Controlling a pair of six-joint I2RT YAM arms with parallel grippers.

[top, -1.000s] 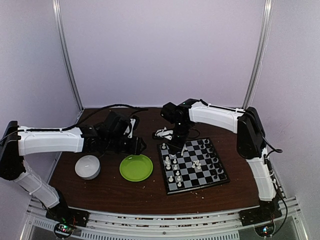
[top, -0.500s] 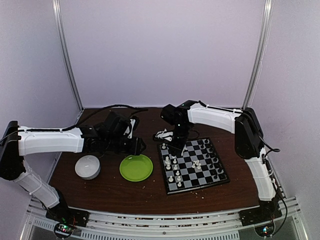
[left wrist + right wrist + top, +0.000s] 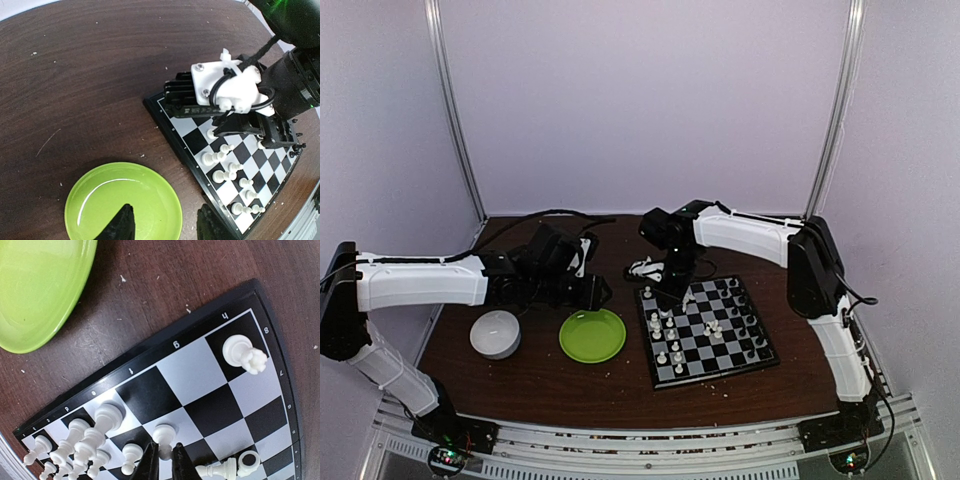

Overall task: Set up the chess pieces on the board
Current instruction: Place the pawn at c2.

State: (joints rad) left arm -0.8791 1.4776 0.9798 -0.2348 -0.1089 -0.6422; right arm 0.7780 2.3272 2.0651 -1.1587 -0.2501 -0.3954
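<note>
A dark brown table (image 3: 520,370) carries everything, with the board (image 3: 720,372) lying toward its right half, slightly turned. The left arm (image 3: 420,280) stretches across well left of the board, and the right arm (image 3: 750,235) bends in from behind it to reach the board's far left corner. Just left of the board sits a round green plate (image 3: 592,335), and farther left of that a white bowl (image 3: 495,333). The left gripper (image 3: 167,227) hangs over the plate's edge nearest the board, its two dark fingers spread apart with nothing between them. The right gripper (image 3: 164,462) points down at the board's far left corner, its fingertips (image 3: 151,465) drawn close on either side of a white pawn (image 3: 164,432); whether they actually press on it cannot be told. The chess pieces (image 3: 665,335) are on the board: white ones cluster along its left side and middle, black ones (image 3: 750,325) line its right side. A white piece with a notched top (image 3: 245,355) stands alone on the board's corner square. Pale crumbs (image 3: 142,156) dot the table between the board and the plate
</note>
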